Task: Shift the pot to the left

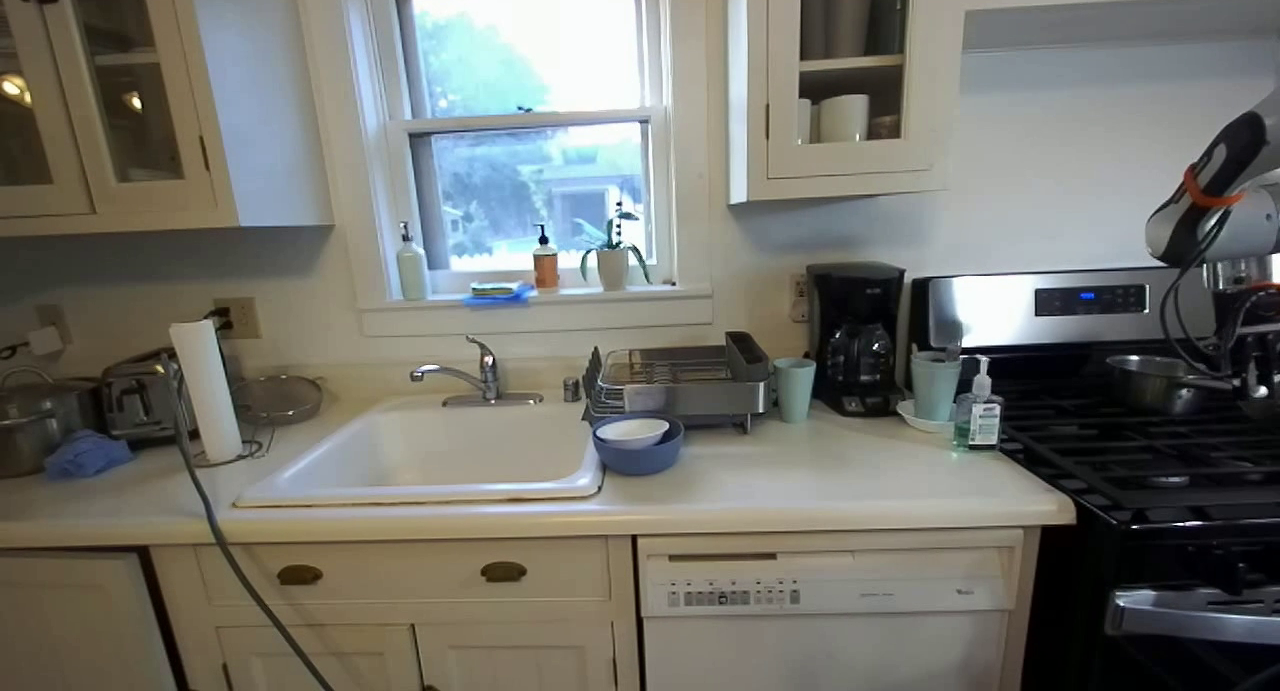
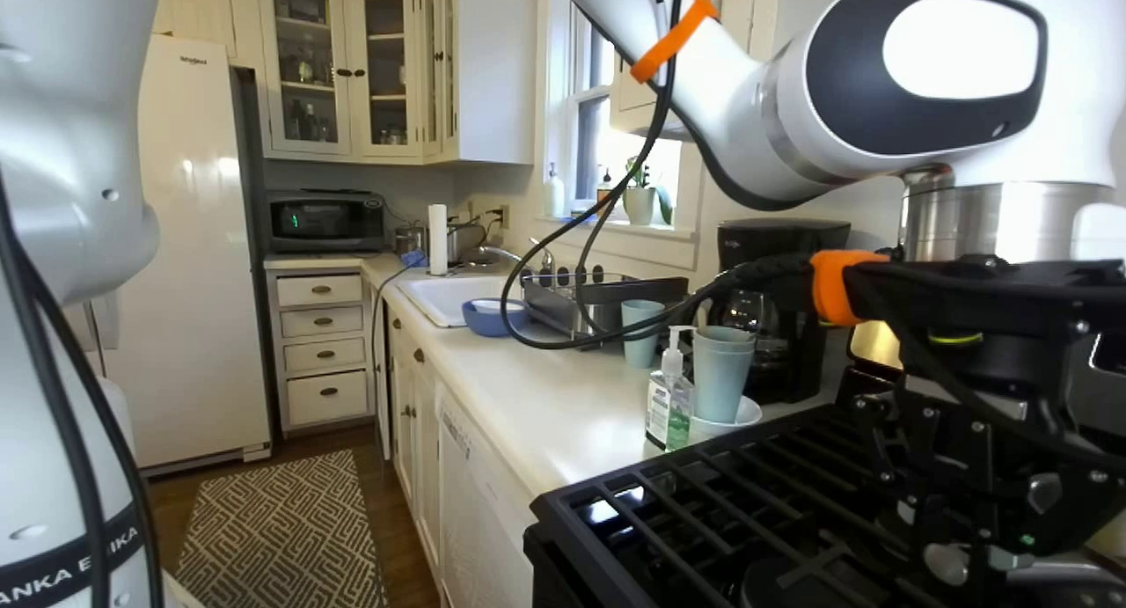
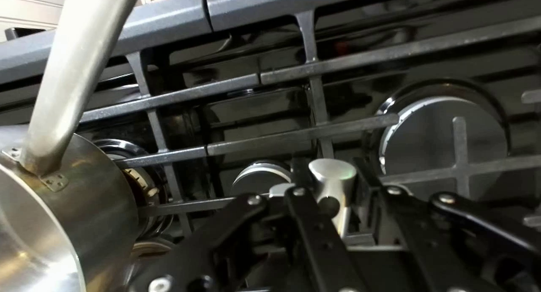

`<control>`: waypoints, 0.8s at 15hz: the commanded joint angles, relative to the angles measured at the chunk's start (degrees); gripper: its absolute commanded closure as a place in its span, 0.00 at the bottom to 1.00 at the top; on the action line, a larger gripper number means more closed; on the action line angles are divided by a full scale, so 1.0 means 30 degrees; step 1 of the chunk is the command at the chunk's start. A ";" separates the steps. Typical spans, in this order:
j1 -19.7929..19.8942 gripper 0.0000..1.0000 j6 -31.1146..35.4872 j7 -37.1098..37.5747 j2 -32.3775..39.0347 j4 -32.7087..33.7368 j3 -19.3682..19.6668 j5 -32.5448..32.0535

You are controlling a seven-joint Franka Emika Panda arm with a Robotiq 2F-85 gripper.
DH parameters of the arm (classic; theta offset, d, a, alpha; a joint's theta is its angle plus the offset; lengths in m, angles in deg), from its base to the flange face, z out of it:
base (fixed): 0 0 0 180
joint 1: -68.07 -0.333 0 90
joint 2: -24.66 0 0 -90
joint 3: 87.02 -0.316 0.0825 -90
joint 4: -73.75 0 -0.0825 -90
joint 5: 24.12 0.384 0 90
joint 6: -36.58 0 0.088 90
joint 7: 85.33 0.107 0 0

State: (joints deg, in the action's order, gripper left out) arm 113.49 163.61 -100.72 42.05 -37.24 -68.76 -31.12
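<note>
A steel pot stands on the back part of the black stove in an exterior view, with its handle pointing right toward my gripper. In the wrist view my gripper has one finger on each side of a silver handle end with a round hole in it. The fingers fit closely against the handle. The body that belongs to this handle is hidden behind the gripper there. In an exterior view the silver handle end shows low between the black fingers.
A second steel pot stands on the left in the wrist view, its handle rising upward. Cast-iron grates cover the stove. A sanitizer bottle, a green cup and a coffee maker stand beside the stove.
</note>
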 commanded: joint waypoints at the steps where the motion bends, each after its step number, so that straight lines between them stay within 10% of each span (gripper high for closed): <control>1: -0.0325 0.93 0.0663 -0.2319 -0.2036 -0.2629 0.0323 -0.0490; 7: -0.0577 0.93 -0.0310 -0.4712 -0.3204 -0.3837 0.0467 -0.0715; 8: -0.0431 0.71 0.0177 -0.4217 -0.2214 -0.2814 0.0564 -0.0166; 12: -0.0637 0.71 0.0063 -0.4264 -0.2496 -0.3165 0.0624 -0.0370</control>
State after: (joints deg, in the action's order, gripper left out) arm 112.82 163.92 -113.32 34.46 -46.85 -68.14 -32.55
